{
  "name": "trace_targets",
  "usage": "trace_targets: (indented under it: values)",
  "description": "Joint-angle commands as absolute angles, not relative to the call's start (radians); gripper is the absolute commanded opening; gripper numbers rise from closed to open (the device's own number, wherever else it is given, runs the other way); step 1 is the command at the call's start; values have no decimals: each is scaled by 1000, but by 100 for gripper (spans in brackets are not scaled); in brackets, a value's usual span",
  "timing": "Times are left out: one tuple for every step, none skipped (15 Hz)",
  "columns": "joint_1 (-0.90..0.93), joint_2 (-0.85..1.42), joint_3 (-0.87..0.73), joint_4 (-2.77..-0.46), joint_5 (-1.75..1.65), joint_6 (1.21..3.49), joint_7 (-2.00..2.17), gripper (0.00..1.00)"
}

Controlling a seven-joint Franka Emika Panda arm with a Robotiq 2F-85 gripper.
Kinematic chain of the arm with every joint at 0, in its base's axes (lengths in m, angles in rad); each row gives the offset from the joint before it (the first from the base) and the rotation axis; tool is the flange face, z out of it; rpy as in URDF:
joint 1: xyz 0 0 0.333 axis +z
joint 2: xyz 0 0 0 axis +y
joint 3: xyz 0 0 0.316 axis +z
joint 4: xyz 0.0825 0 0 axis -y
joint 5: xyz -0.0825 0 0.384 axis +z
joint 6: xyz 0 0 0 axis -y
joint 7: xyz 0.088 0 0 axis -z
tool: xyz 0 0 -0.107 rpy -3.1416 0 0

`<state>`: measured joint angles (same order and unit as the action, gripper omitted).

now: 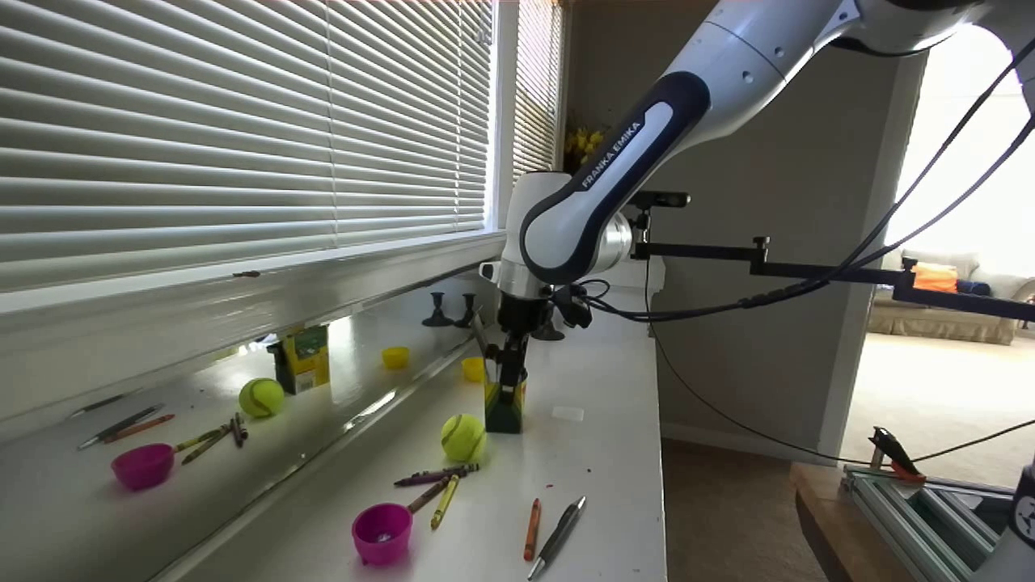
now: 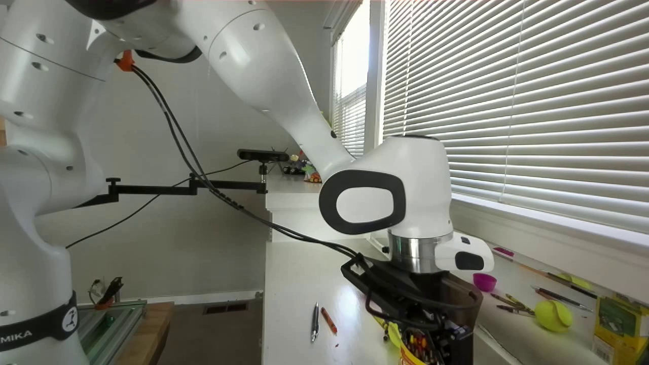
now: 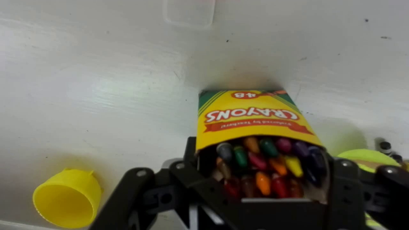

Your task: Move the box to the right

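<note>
The box is a yellow and green crayon carton [image 1: 504, 416], upright on or just over the white ledge; I cannot tell whether its base touches. In the wrist view the box [image 3: 252, 118] is open at the top and full of crayons. My gripper [image 1: 509, 384] points straight down over it. In the wrist view the gripper's fingers [image 3: 262, 163] press on both narrow sides of the box. In an exterior view the box [image 2: 409, 357] is mostly hidden behind the gripper [image 2: 431, 344].
A green tennis ball [image 1: 463, 438] lies close beside the box. A yellow cup [image 3: 68, 198], a magenta cup [image 1: 382, 533], loose crayons [image 1: 445, 501], an orange crayon [image 1: 532, 529] and a pen [image 1: 558, 537] lie on the ledge. The glossy back panel [image 1: 323, 436] reflects them.
</note>
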<state>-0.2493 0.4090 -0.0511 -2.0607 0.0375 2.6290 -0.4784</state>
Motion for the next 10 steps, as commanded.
trace_targets:
  values:
    - [-258,405,-43,-2064,24,2652,-473,53]
    - [-257,395,-45,-2071,22,2651,-470,53]
    - [-260,380,-43,-2081,27,2645,-475,53]
    - [-255,368,-54,-2090,15,2643,-463,53]
    - [-259,354,-56,-2101,17,2640,-466,53]
    - [-262,343,-62,-2108,15,2632,-465,53]
    - [-268,330,-63,-2119,22,2634,-473,53]
    - [-276,316,-65,-2129,30,2634,-478,53]
    - [-284,304,-67,-2138,34,2635,-484,53]
    - [-294,290,-68,-2148,42,2638,-490,53]
